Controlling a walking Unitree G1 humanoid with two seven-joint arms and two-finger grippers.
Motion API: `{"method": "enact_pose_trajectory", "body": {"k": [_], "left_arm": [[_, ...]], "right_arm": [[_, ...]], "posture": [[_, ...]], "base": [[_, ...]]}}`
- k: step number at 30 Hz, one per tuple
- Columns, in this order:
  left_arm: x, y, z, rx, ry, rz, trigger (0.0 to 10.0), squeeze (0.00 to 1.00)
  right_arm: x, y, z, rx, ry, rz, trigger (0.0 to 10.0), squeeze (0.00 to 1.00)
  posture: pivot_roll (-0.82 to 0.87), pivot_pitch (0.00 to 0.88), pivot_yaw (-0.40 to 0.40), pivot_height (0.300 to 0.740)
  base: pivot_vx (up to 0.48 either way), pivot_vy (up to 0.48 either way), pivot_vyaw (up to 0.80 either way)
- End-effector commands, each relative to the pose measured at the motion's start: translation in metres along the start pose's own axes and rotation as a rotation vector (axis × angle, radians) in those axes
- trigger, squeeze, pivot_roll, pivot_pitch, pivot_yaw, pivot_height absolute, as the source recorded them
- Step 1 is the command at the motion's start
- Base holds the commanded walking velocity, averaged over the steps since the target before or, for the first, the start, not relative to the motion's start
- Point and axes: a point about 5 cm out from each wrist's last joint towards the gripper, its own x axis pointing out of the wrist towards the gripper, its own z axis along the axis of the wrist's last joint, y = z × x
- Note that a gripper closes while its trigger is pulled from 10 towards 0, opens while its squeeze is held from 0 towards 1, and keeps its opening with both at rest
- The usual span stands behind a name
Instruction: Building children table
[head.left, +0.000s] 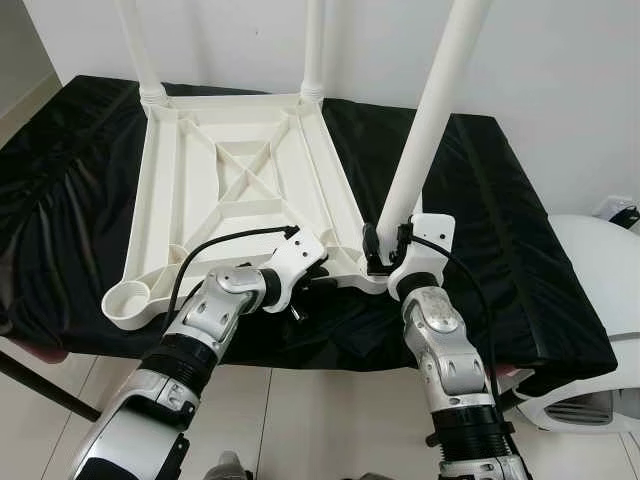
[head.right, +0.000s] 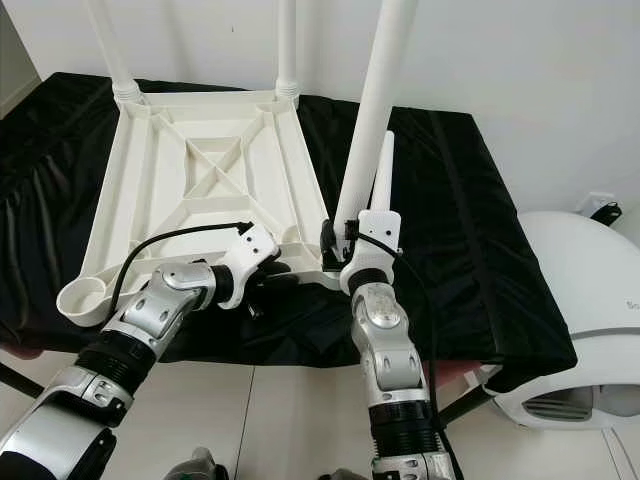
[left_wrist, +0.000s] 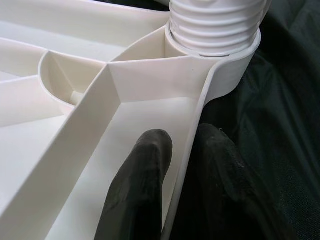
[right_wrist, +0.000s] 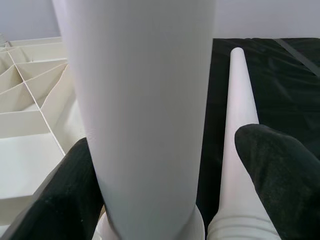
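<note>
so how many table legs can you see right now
4. Two legs stand in the tabletop's far corner sockets, far-left and far-right. A third stands in the near-right socket, between the right end effector's fingers. A fourth lies loose on the black cloth beside it.

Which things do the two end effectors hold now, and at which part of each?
Left end effector pinches the side rim of the upturned table top, near the corner socket. Right end effector straddles the leg low by that socket; contact cannot be told.

White ribbed tabletop (head.left: 240, 190) lies upside down on the black-covered counter (head.left: 520, 260); three white legs (head.left: 432, 110) stand in its corners, a fourth leg (head.right: 384, 170) lies beside it.
</note>
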Motion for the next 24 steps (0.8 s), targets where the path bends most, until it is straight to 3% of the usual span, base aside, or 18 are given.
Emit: {"method": "enact_pose_trajectory", "body": {"k": [1,3,4,5,6,19,24], "left_arm": [[0.0015,-0.0027,0.0073,0.032,-0.024,-0.002,10.0,0.00],[0.0015,-0.0026,0.0074,0.033,-0.024,-0.002,10.0,0.00],[0.0014,-0.0026,0.0073,0.034,-0.024,-0.003,10.0,0.00],[0.0014,-0.0026,0.0073,0.034,-0.024,-0.003,10.0,0.00],[0.0011,-0.0025,0.0073,0.034,-0.022,-0.004,10.0,0.00],[0.0006,-0.0012,0.0078,0.033,-0.022,0.000,10.0,0.00],[-0.0002,0.0005,0.0081,0.033,-0.022,0.005,10.0,0.00]], "right_arm": [[-0.0027,0.0011,-0.0001,-0.001,-0.002,-0.012,10.0,0.00],[-0.0039,0.0037,0.0024,0.017,-0.020,-0.016,10.0,0.00],[-0.0048,0.0050,0.0044,0.022,-0.033,-0.015,1.0,0.00],[-0.0048,0.0050,0.0044,0.022,-0.033,-0.015,1.0,0.00],[-0.0059,0.0059,0.0054,0.028,-0.039,-0.006,0.0,0.00],[-0.0057,0.0063,0.0062,0.046,-0.041,0.002,0.0,0.00],[-0.0022,0.0052,0.0035,0.064,-0.024,0.112,0.0,0.00]], "posture": [[0.02,0.000,-0.056,0.740],[0.02,0.000,-0.055,0.740],[0.02,0.000,-0.054,0.740],[0.02,0.000,-0.054,0.740],[0.02,0.000,-0.053,0.740],[0.02,0.000,-0.053,0.740],[0.02,0.000,-0.049,0.740]], "base": [[0.000,0.000,0.00],[0.000,0.000,0.00],[0.000,0.000,0.00],[0.000,0.000,0.00],[0.000,0.000,0.00],[0.000,0.000,0.00],[0.000,0.000,0.00]]}}
